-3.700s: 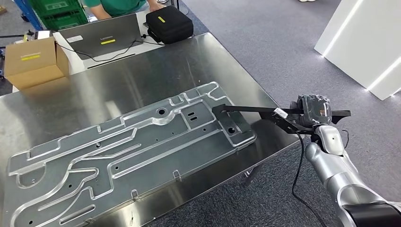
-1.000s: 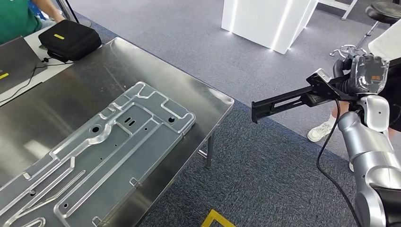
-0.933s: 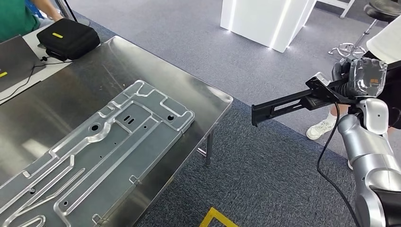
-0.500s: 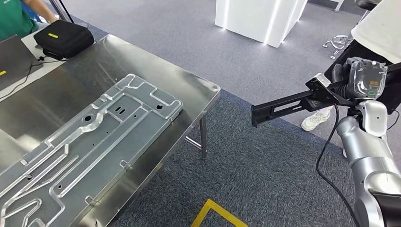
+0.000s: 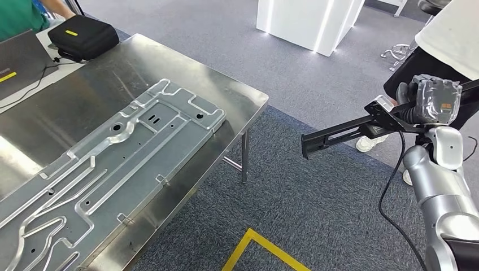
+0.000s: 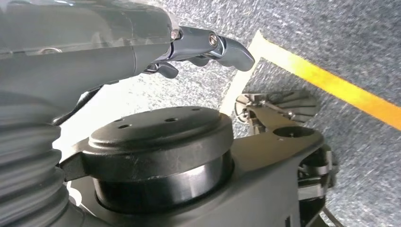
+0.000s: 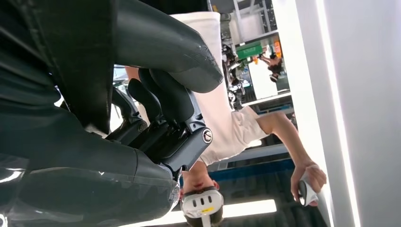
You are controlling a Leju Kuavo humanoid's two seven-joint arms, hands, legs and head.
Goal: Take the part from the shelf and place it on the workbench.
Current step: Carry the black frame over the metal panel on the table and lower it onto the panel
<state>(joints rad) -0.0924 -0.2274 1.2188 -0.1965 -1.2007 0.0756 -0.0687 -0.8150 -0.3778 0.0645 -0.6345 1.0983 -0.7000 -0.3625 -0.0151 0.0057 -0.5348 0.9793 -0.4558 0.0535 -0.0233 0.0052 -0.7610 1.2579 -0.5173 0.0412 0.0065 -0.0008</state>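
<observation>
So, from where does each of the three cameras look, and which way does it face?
Head view: high on the body, facing forward and down at the workbench; the right hand holds the black part.
Left wrist view: behind the left hand, facing the carpet.
Right wrist view: behind the right hand's fingers, facing a person.
Shared: right hand and person, head and right wrist.
</observation>
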